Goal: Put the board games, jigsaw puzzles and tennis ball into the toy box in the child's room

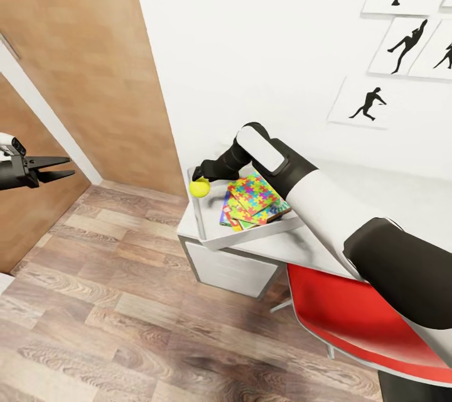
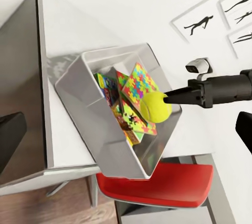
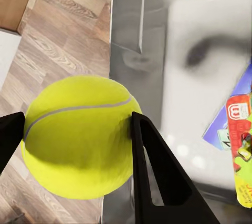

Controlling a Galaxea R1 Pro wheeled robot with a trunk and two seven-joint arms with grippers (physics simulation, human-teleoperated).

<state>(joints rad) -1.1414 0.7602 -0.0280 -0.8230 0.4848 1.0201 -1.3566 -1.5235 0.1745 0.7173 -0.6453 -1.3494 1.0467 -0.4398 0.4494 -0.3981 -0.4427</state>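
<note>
Fuzzy round tennis ball [image 3: 79, 135] between pincer [image 3: 73, 145] fingers.

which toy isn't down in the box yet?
The tennis ball: the right tool grips it above the toy box edge. The jigsaw puzzles and board games already lie inside.

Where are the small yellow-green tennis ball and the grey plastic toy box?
Yellow-green tennis ball [image 1: 199, 188], head view: its middle.
Translucent grey plastic toy box [image 2: 118, 156], left wrist view: its near side wall.
</note>
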